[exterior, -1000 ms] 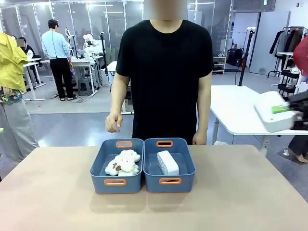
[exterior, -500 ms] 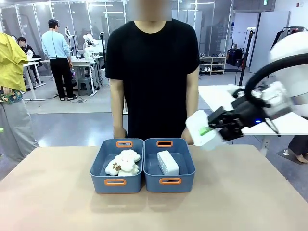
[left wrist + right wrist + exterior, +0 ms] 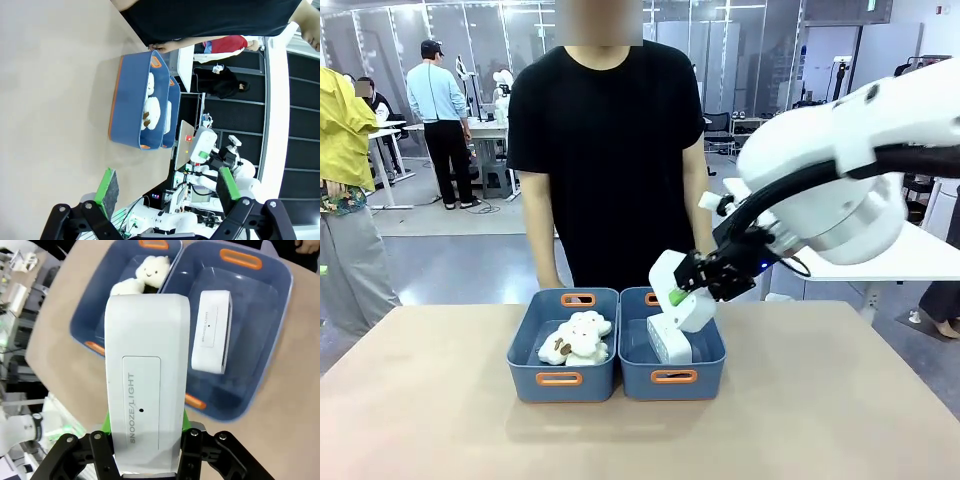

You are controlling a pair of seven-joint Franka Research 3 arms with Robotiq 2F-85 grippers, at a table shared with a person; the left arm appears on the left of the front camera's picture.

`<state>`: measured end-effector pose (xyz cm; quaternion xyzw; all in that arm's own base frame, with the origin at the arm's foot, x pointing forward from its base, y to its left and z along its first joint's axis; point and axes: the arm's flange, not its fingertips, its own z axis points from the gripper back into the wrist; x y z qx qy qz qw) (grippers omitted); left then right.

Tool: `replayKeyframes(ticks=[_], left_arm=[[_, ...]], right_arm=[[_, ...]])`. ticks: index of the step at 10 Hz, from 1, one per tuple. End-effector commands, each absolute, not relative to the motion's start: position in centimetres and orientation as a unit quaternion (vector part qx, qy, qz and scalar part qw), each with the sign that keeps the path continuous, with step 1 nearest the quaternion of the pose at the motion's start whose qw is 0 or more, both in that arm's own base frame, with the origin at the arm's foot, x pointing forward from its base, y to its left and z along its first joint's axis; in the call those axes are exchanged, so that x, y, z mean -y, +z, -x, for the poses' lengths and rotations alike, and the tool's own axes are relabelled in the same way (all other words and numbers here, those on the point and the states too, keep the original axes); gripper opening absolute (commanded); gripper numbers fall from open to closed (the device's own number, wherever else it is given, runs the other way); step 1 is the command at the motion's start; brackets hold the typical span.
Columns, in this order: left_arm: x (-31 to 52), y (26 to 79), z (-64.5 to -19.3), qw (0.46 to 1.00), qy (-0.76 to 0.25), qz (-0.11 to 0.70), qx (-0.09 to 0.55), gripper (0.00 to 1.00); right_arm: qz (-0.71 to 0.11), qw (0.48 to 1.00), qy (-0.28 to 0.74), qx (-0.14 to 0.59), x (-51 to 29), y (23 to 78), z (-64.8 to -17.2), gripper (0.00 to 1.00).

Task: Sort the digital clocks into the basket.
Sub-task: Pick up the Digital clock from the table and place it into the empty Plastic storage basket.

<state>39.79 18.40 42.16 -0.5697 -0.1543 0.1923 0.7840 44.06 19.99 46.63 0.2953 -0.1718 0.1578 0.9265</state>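
My right gripper [image 3: 150,440] is clenched on a clock [image 3: 146,390], its "SNOOZE/LIGHT" panel facing the wrist camera. In the last second I have swung that arm in from the right edge of the table, across the near side of the person, and the held clock [image 3: 682,293] now hangs just above the right basket [image 3: 672,378], over its far half. I judge that the carry is nearly over: what remains is to lower and release.

My left gripper [image 3: 165,192] is spread wide with nothing between its pads, hovering off to the side over bare table [image 3: 55,85].

On to the bins. The right basket already holds the other clock [image 3: 668,340], lying flat along the middle of the floor, with room beside it. The left basket [image 3: 560,378], touching the right one along its side, holds the cloud toys [image 3: 576,338]. Beyond both, the person [image 3: 605,150] stands at the table's far edge.
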Motion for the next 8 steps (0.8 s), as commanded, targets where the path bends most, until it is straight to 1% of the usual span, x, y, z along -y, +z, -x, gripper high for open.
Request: replayKeyframes(ticks=[1, 2, 3, 4, 5, 7, 8], left_arm=[[-18.5, 42.7, -39.7, 0.786, 0.193, 0.569, 0.146, 1.00], [-18.5, 42.7, -39.7, 0.786, 0.193, 0.569, 0.146, 1.00], [-18.5, 42.7, -39.7, 0.786, 0.193, 0.569, 0.146, 1.00], [-18.5, 42.7, -39.7, 0.786, 0.193, 0.569, 0.146, 1.00], [-18.5, 42.7, -39.7, 0.786, 0.193, 0.569, 0.146, 1.00], [-18.5, 42.7, -39.7, 0.786, 0.193, 0.569, 0.146, 1.00], [-18.5, 42.7, -39.7, 0.786, 0.193, 0.569, 0.146, 1.00]], right_arm=[[-0.266, 0.924, 0.199, 0.188, -22.4, 44.3, -46.8, 0.00], [-0.248, 0.926, 0.214, 0.189, -23.4, 43.5, -47.3, 0.00], [-0.279, 0.923, 0.204, 0.167, -23.8, 42.7, -48.2, 0.00], [-0.260, 0.927, 0.209, 0.172, -23.8, 41.8, -48.8, 0.00], [-0.269, 0.930, 0.195, 0.157, -23.9, 41.6, -49.4, 0.00], [-0.241, 0.935, 0.196, 0.169, -23.8, 40.5, -50.3, 0.00], [-0.249, 0.936, 0.188, 0.165, -23.7, 40.2, -50.5, 0.00]])
